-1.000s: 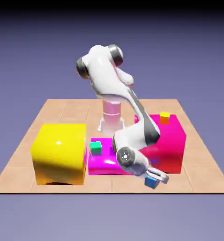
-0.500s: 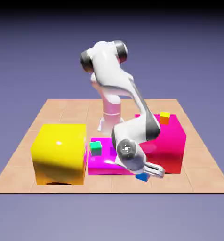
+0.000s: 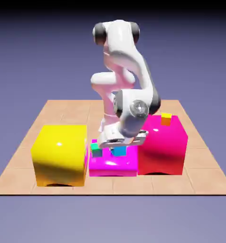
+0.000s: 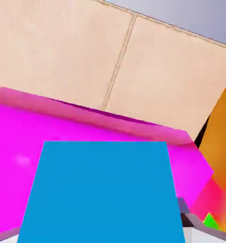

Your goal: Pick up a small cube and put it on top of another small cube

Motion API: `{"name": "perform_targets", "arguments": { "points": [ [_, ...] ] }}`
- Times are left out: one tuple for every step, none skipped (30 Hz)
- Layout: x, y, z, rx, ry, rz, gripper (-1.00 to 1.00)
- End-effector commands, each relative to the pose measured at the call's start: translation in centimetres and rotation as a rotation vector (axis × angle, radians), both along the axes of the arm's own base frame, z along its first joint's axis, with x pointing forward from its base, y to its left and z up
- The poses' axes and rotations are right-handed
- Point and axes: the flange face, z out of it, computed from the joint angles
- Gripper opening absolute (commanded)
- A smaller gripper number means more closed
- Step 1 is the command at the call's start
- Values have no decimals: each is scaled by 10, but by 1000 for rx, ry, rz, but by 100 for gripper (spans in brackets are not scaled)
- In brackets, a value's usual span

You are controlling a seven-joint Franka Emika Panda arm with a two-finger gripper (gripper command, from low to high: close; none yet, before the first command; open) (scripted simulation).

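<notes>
"Above the magenta block (image 3: 113, 167), what does the gripper (image 3: 125, 142) have?"

"It has the blue cube (image 3: 119, 151), with the fingers closed on its two sides. The cube is near the green cube (image 3: 97, 151), on the exterior view's right of it."

"Is it resting on the block?"

"I cannot tell if it touches."

"How will it handle, in your opinion?"

"I suppose it is light and stiff, so a firm grip should not bend it. The faces look smooth, therefore it may slip or turn if the hold is loose."

"Where is the good place to hold?"

"On two opposite side faces, near the middle, and the bottom must be free. Then it can sit flat on the green cube. I would keep it level and lower it slowly, because a light green cube could be pushed away easily."
</notes>
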Motion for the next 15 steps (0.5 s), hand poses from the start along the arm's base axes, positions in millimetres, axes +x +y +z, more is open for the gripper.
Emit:
{"name": "perform_targets", "arguments": {
  "points": [
    [-8, -3, 3, -11, 16, 61, -100],
    [-16, -7, 5, -18, 35, 121, -100],
    [-24, -10, 8, -25, 55, 179, -100],
    [-32, -13, 10, -30, 77, 238, -100],
    [-40, -16, 12, -35, 99, 296, -100],
    [-49, -19, 13, -39, 123, 354, -100],
    [-57, -22, 15, -42, 149, 411, -100],
    [-65, -25, 16, -43, 175, 468, -100],
    [-73, -27, 15, -46, 203, 525, -100],
    [-80, -23, 1, -66, 229, 548, -100],
    [-80, -23, 1, -66, 229, 548, -100],
    [-83, -32, -14, -69, 229, 548, -100],
    [-87, -40, -28, -69, 229, 548, -100],
    [-92, -48, -43, -68, 229, 548, -100],
    [-97, -54, -54, -66, 229, 548, -100]
  ]
}}
